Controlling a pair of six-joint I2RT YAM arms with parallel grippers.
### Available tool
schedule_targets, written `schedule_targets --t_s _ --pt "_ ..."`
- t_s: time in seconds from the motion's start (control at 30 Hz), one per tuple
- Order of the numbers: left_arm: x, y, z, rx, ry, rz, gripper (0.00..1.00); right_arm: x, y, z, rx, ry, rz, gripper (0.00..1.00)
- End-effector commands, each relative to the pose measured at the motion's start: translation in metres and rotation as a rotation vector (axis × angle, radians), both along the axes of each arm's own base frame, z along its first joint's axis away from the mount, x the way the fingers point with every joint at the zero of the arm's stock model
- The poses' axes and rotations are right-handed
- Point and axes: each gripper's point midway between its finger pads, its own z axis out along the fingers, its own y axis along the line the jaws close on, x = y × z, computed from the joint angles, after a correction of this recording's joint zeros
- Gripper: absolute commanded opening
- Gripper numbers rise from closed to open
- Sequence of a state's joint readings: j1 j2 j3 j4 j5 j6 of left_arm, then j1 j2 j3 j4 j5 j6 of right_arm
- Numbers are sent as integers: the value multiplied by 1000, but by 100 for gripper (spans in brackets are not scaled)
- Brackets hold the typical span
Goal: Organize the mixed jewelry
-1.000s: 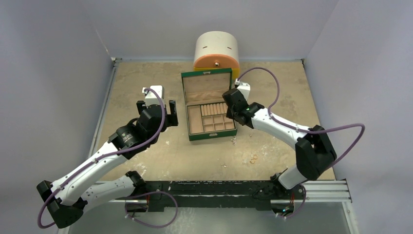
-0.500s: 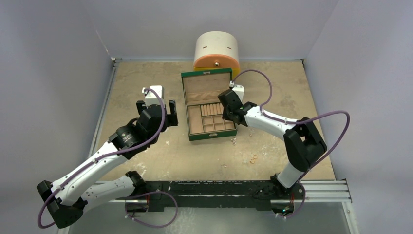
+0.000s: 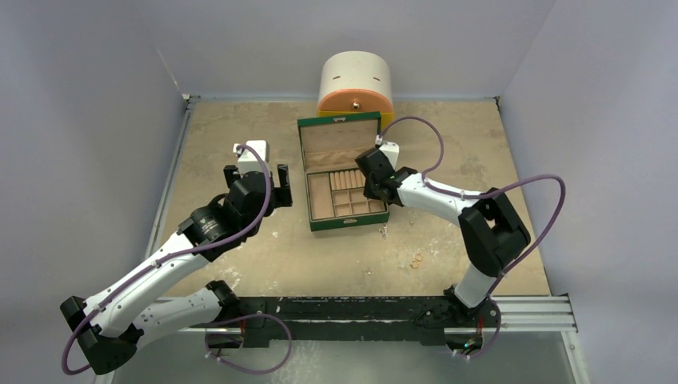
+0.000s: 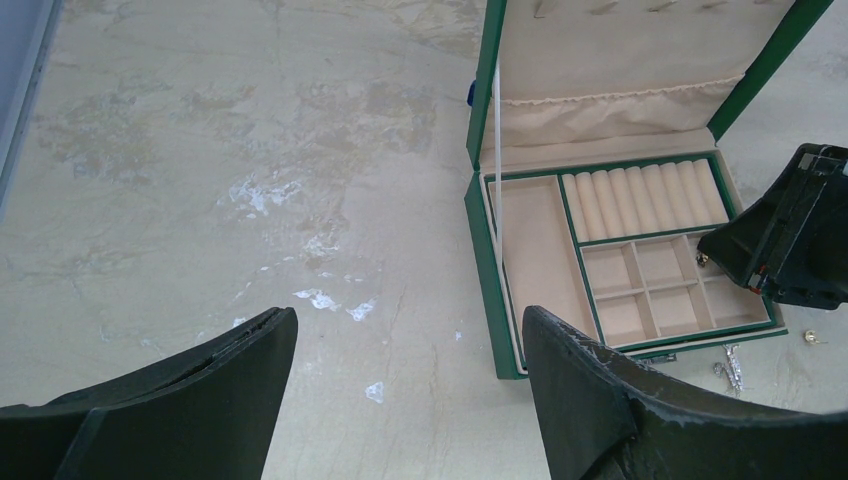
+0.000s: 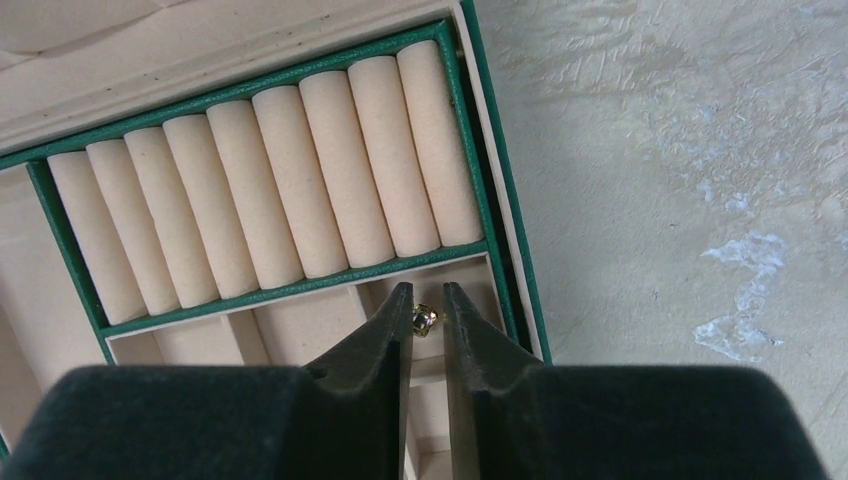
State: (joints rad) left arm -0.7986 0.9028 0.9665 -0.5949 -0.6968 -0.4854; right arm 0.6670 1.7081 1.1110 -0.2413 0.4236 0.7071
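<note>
**Gold piece at the drop point over the box's right-hand compartment**

A tiny gold piece (image 5: 425, 318) with a dark bead shows in the slit between the jaws of the right gripper (image 5: 427, 292). It sits right at their tips, over the small square compartment (image 5: 472, 288) at the right edge of the green jewelry box (image 3: 349, 225). That compartment lies just near of the ring rolls (image 5: 300, 180). The jaws stand a narrow gap apart, and the piece seems to touch neither, so this looks like the release of one sorted item.

More jewelry waits outside the box: two gold rings (image 3: 416, 259) on the worktop (image 3: 240, 248) well to the near right, and silvery bits (image 3: 384, 230) just beside the box's near right corner.

The left gripper (image 4: 405, 390) hangs over bare worktop left of the box, jaws wide apart and empty.

The next move probably calls for lifting the right gripper straight up clear of the box rim. It would then swing near and right to the loose pieces, and pinching anything that small takes a precise, low approach.
</note>
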Motion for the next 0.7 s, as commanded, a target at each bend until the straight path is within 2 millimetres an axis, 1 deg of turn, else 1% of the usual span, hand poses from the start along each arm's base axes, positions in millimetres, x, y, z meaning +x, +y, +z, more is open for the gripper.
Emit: schedule_targets --t_s 0.0,0.07,0.3,0.43,0.53,0.6,0.67 --pt "2 7 3 18 -21 20 83 8 2 34 48 -67 -26 22" --pt "2 7 3 19 -20 19 83 6 0 39 50 -74 -33 23" --pt "2 6 2 22 -18 19 83 -6 -15 67 56 -116 -42 25" --pt "2 6 1 25 -15 19 83 -17 -37 80 21 -158 -76 26" --pt "3 6 0 27 -13 19 83 -26 -57 87 -14 -192 -113 26" --pt "3 6 0 29 -12 20 83 -31 -72 88 -33 -205 -143 28" --pt "3 5 -1 31 -10 18 83 -37 -88 82 -40 -193 -174 28"
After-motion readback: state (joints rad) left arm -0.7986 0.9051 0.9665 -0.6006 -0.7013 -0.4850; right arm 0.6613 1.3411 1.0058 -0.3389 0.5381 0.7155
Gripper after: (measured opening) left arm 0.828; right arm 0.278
